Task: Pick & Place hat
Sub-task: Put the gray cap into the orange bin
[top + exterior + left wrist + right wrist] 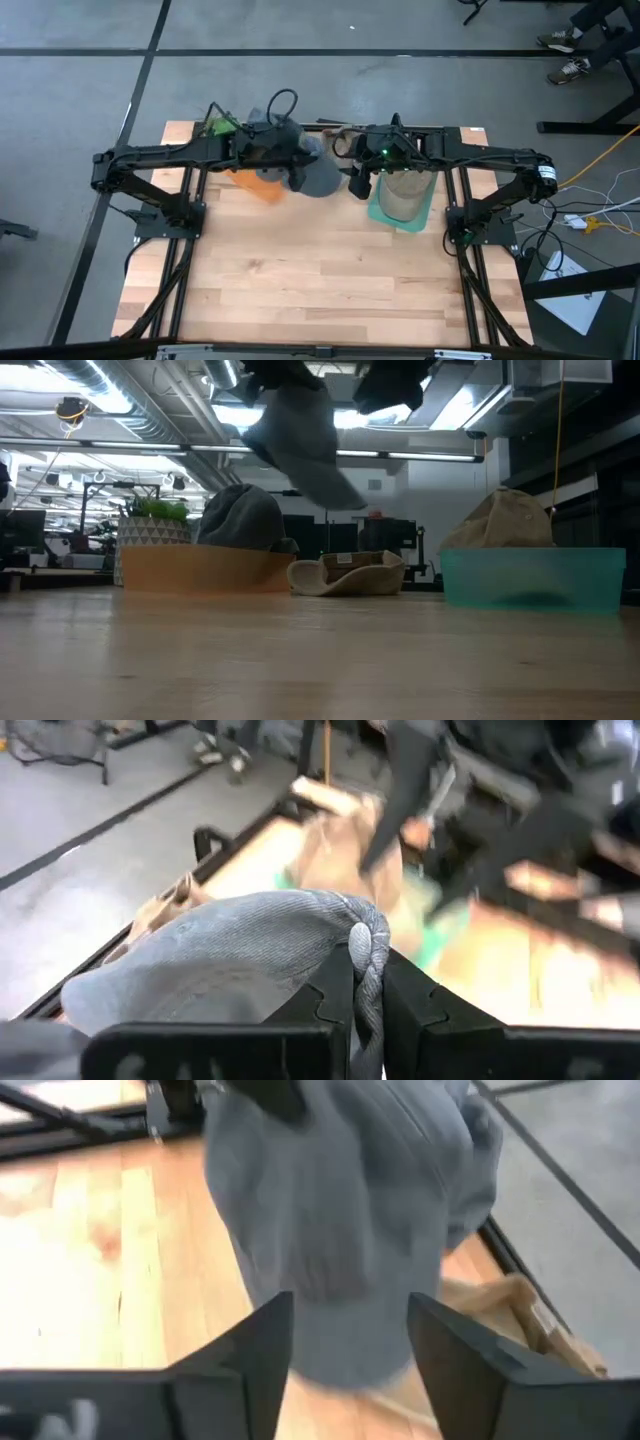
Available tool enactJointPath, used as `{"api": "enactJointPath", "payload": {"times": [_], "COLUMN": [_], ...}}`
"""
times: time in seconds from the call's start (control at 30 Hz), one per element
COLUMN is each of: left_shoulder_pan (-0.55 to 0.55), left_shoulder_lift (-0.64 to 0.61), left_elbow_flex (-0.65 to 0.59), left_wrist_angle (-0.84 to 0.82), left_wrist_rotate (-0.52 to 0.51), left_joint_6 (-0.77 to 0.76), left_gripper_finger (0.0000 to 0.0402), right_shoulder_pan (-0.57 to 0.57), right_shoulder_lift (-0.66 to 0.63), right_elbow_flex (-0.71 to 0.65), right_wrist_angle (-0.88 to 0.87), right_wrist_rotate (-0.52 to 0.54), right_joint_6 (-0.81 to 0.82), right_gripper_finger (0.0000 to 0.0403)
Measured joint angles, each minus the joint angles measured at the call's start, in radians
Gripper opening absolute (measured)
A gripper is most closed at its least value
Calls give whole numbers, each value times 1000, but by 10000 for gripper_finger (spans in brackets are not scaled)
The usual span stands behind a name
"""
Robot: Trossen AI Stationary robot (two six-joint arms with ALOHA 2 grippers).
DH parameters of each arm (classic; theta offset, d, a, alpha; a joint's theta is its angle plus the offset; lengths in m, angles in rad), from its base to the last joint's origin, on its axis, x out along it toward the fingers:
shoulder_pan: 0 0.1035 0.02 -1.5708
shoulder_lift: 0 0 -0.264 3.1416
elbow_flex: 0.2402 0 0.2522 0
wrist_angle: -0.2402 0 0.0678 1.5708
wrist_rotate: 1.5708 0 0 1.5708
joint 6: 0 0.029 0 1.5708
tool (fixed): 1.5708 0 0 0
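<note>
Premises present as an industrial lab or workshop. The wooden bench (320, 270) stands on a black metal frame over a bare grey concrete floor (80, 90) marked with dark lines, with loose cables (590, 215) off its right edge. The low view shows exposed ceiling ducting (150, 410), strip lighting (400, 455) and equipment racks (60, 530) beyond the far edge.
</note>
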Motion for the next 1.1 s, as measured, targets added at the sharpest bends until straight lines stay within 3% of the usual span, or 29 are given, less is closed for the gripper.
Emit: {"api": "enactJointPath", "payload": {"times": [0.17, 0.33, 0.6, 1.1], "left_shoulder_pan": [0, 22, 58, 162], "left_shoulder_lift": [-75, -167, -280, -336], "left_elbow_flex": [0, -1, -1, 0], "left_wrist_angle": [-217, -332, -436, -561], "left_wrist_rotate": [43, 78, 140, 178], "left_joint_6": [135, 326, 699, 1100], "left_gripper_finger": [18, 18, 18, 18], "right_shoulder_pan": [0, 0, 0, 0], "right_shoulder_lift": [0, 0, 0, 0], "right_elbow_flex": [0, 0, 0, 0], "right_wrist_angle": [-58, -64, -70, -69], "right_wrist_rotate": [1, 2, 2, 11], "right_joint_6": [-5, -5, -4, -22], "right_gripper_finger": [231, 236, 236, 236]}}
